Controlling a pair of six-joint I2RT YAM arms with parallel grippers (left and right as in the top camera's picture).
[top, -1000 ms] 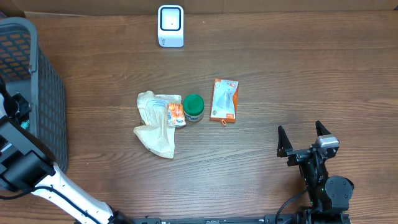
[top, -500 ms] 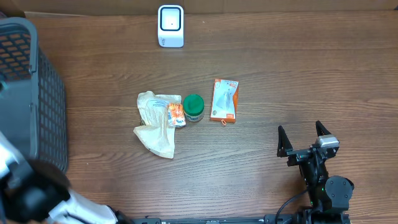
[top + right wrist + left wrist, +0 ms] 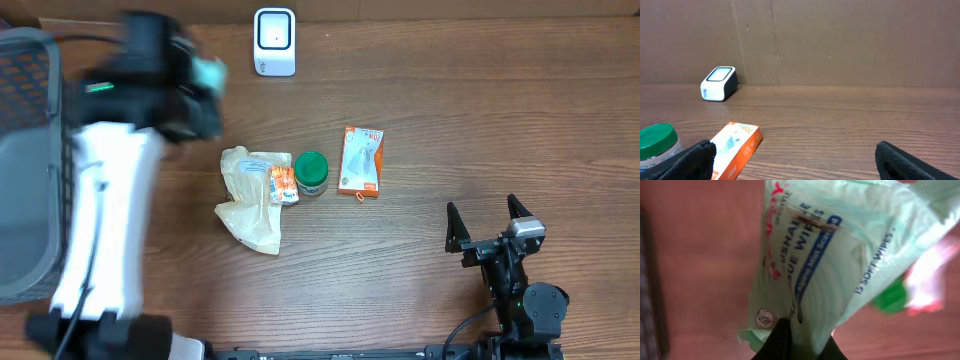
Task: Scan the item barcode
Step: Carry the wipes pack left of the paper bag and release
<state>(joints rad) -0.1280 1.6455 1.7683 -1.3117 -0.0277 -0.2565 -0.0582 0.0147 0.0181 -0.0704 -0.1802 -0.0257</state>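
Note:
My left gripper (image 3: 200, 95) is a motion-blurred shape over the table, left of the white barcode scanner (image 3: 274, 41). It is shut on a mint-green pack of tissue wipes (image 3: 209, 72). In the left wrist view the wipes pack (image 3: 830, 255) fills the frame, pinched at its lower edge between my dark fingers (image 3: 777, 341). No barcode shows on the visible face. My right gripper (image 3: 489, 225) rests open at the front right, nothing between its fingertips (image 3: 690, 157). The scanner (image 3: 718, 83) stands at the far left in the right wrist view.
A grey mesh basket (image 3: 40, 60) stands at the left edge. Mid-table lie a crumpled plastic bag (image 3: 250, 200), a small orange packet (image 3: 283, 184), a green-lidded jar (image 3: 311, 172) and an orange-and-white box (image 3: 361, 161). The jar (image 3: 657, 140) and box (image 3: 735, 142) also appear in the right wrist view.
My left arm has swung fast from the basket at the far left out over the table toward the scanner, carrying the wipes pack. The right arm has not moved.

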